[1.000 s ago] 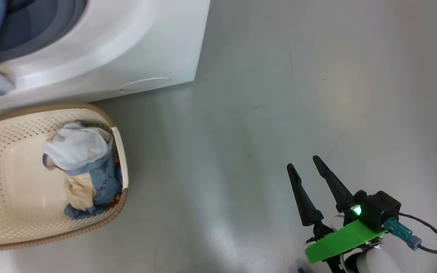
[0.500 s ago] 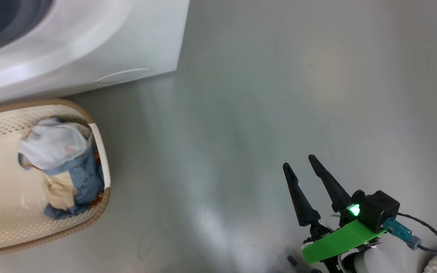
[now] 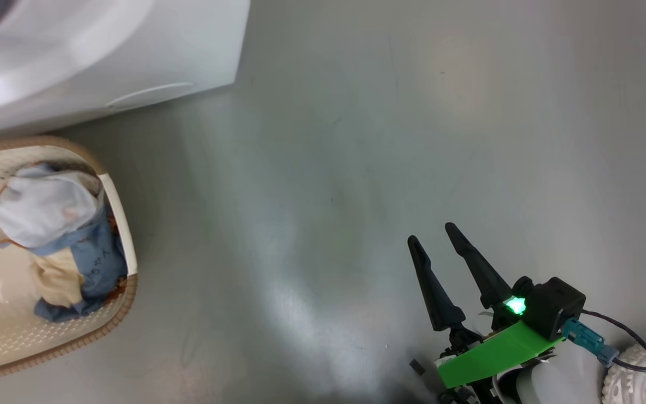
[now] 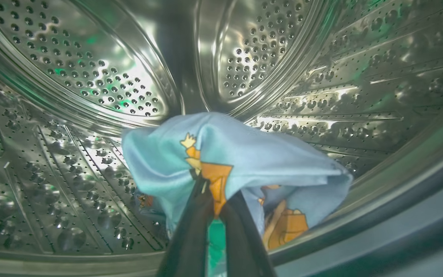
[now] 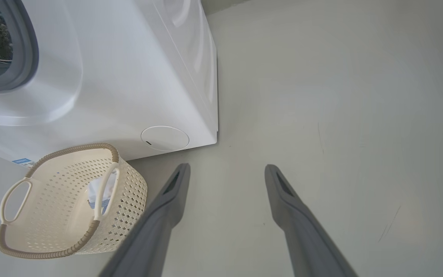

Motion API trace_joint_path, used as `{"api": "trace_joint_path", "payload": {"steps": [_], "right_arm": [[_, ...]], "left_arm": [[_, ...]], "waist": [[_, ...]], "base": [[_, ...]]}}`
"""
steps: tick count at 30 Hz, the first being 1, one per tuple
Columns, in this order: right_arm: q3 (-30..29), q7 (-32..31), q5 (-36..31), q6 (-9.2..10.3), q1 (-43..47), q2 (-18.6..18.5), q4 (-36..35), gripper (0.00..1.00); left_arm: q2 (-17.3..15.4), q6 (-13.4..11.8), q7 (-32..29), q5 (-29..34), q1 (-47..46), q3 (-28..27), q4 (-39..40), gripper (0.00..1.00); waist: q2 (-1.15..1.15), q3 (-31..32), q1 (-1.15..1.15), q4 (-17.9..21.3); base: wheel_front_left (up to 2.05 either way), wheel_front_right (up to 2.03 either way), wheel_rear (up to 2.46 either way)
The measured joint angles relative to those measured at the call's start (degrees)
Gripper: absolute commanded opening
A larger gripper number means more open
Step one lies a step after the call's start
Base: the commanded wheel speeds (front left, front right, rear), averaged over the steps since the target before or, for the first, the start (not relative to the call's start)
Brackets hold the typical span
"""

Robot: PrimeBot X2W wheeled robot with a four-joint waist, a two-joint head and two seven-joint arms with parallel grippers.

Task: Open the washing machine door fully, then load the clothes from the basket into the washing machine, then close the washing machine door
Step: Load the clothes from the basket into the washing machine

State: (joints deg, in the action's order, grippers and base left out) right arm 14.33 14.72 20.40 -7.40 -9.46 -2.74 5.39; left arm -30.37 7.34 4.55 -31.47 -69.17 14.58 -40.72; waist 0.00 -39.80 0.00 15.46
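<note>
Hovering over glossy grey floor [image 3: 356, 140], R jaws wide; L jaws clamp blue garment [image 4: 252, 157] in steel drum [image 4: 71, 57].

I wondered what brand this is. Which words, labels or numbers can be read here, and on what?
No text is legible.
Small blue label on the big white washing machine: too small to read.
Dark lettering on the blue garment in the cream perforated plastic basket: too blurred.
Orange cartoon print on the pale blue cloth between the left fingers: no words.
</note>
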Motion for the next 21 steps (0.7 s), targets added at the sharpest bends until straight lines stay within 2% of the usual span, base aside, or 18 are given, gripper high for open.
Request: {"api": "trace_joint_path", "payload": {"steps": [10, 21], "right_arm": [[1.36, 0.0, 0.55, 0.0, -0.01, 0.02, -0.35, 1.0], [2.33, 0.0, 0.93, 0.0, -0.04, 0.04, -0.49, 1.0]], "left_arm": [[-2.43, 0.0, 1.3, 0.12, -4.54, 1.15, -1.52, 0.0], [-4.35, 0.0, 8.61, 0.75, -7.15, 5.75, 1.01, 0.0]], "waist": [[0.0, -3.19, 0.0, 0.99], [0.0, -4.65, 0.0, 1.74]], "base": [[0.0, 0.0, 0.0], [0.0, 0.0, 0.0]]}}
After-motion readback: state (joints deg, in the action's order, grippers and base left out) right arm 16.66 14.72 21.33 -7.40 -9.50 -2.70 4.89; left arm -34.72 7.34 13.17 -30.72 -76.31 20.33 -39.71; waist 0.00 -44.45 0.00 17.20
